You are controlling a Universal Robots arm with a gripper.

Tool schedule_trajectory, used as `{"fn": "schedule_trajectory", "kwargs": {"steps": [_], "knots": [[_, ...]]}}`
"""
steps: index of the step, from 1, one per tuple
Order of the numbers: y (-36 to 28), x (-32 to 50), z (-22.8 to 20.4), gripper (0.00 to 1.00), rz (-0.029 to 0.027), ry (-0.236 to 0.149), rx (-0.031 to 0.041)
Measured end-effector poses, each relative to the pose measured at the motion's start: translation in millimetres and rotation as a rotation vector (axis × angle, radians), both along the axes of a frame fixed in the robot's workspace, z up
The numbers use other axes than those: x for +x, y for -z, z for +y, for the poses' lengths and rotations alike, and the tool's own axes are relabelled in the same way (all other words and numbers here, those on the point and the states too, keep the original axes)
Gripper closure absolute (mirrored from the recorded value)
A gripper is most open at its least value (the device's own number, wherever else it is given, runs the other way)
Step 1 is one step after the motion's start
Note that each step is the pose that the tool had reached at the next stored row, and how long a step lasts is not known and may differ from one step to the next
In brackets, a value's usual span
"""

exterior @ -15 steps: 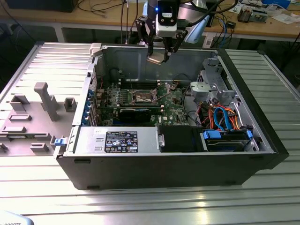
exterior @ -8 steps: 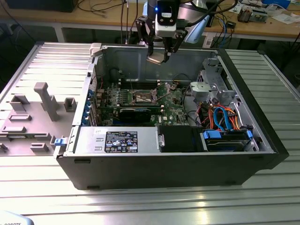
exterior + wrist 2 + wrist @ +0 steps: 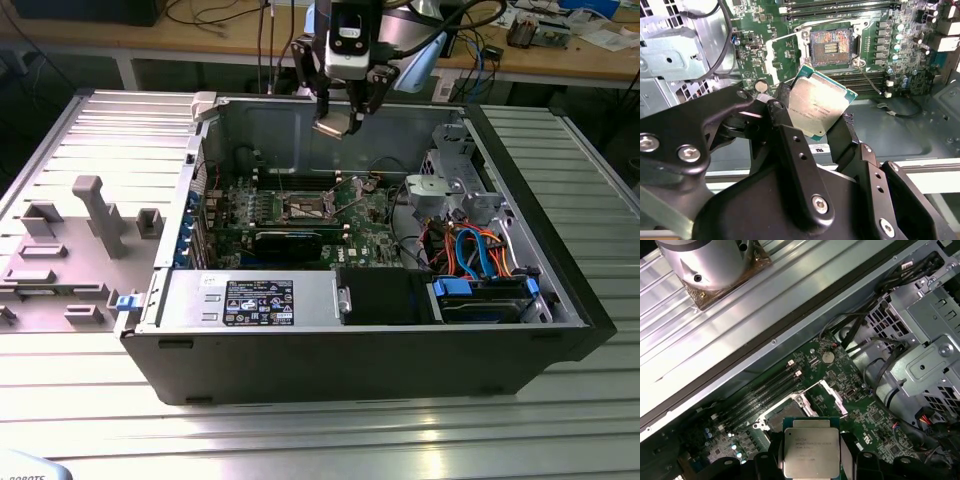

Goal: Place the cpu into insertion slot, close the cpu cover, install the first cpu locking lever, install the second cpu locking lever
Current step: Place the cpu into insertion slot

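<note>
Two fingers of the gripper [image 3: 816, 116] are clamped on opposite edges of the cpu [image 3: 822, 102]. The chip is tilted, high over the case [image 3: 380, 360]. The slot [image 3: 831, 46] is below, contacts bare, well apart. Step in hand, as judged: placement. Seating calls for levelling and squaring the cpu to the slot.

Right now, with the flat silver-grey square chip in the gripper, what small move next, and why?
Probably lower it toward the square gold-contact socket: the black gripper holds the chip above the board, the socket lies bare, and its thin silver metal cover frame stands open.
</note>
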State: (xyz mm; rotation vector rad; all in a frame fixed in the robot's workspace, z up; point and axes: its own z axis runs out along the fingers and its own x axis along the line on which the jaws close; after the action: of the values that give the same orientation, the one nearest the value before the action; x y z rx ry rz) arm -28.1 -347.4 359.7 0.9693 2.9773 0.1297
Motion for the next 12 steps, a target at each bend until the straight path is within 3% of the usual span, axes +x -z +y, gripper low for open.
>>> {"fn": "schedule_trajectory", "kwargs": {"steps": [12], "knots": [[0.3, -0.1, 0.0, 0.46, 0.0000, 0.053, 0.0000]]}}
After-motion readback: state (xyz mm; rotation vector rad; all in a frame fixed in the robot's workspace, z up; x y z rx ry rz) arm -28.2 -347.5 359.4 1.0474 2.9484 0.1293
